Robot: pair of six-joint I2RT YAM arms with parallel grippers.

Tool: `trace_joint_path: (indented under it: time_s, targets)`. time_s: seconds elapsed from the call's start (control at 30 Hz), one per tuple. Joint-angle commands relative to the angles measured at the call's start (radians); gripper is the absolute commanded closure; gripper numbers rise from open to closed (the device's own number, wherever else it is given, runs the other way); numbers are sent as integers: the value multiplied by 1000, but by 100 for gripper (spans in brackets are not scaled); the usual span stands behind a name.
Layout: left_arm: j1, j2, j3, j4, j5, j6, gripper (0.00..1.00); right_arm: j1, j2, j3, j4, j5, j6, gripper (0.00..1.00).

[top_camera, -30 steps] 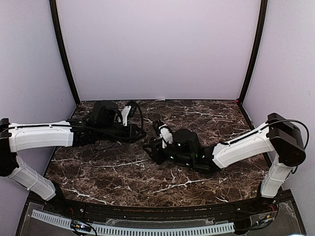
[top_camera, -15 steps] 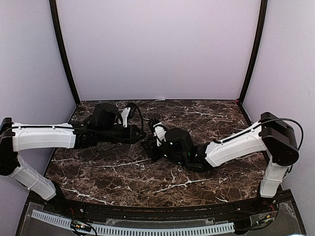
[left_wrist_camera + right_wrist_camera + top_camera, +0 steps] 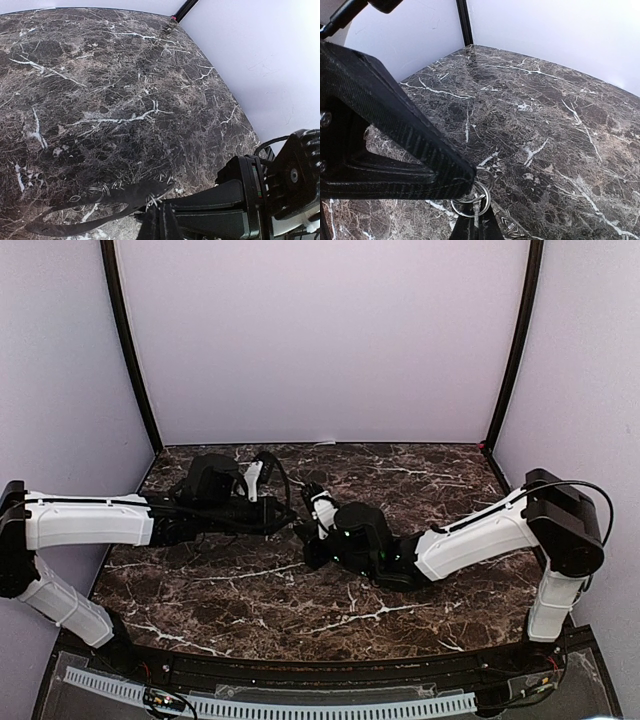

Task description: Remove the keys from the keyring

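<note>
2 things to note. the left hand [image 3: 289,516] is clenched shut, and in the right wrist view its tip sits right against the keyring [image 3: 471,198]. the right hand [image 3: 309,533] is clenched too, tips just under the ring's near edge, but i can't tell if it's actually pinching it. the ring is up above the marble surface [image 3: 250,590], about mid-table, between the two hands.

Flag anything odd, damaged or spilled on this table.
Nothing stands out. The marble table is clean and unbroken, and the keyring looks whole where the left gripper and right gripper meet.
</note>
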Motion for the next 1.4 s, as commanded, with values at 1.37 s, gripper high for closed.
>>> trace_joint_path:
  time_s: [1.37]
  targets:
    - [54,-61,17,-92,399,-71,100,-6,-55,-72,28,52,-114,100]
